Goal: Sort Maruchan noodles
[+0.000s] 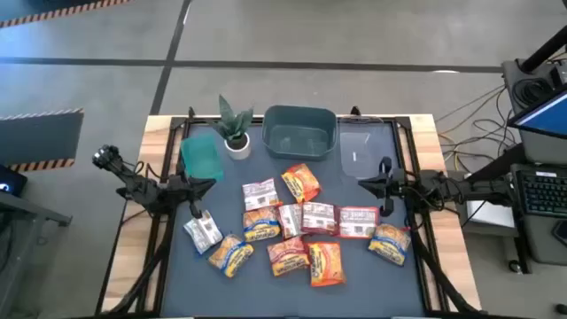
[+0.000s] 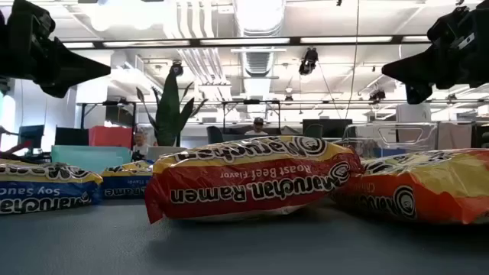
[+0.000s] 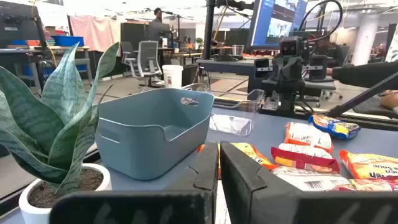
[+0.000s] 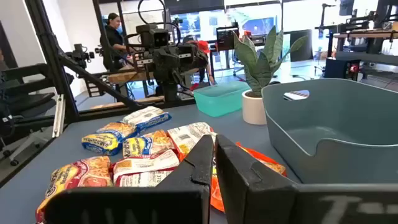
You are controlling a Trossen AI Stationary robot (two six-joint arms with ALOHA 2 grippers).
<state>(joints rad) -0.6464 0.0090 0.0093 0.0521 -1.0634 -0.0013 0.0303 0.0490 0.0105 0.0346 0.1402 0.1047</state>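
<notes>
Jaws of left gripper (image 1: 189,183) and right gripper (image 1: 384,183) are held together, empty, at opposite desk (image 1: 177,275) edges; Maruchan noodles (image 1: 301,226) are scattered between them, before grey bin (image 1: 299,131).

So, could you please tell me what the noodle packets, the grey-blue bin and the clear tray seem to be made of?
Noodle packets: thin glossy plastic film, judging by the crinkles and shine.
Grey-blue bin: apparently rigid moulded plastic with a matte finish; its walls look smooth with rounded corners.
Clear tray: probably transparent hard plastic, since the table shows through it.
</notes>
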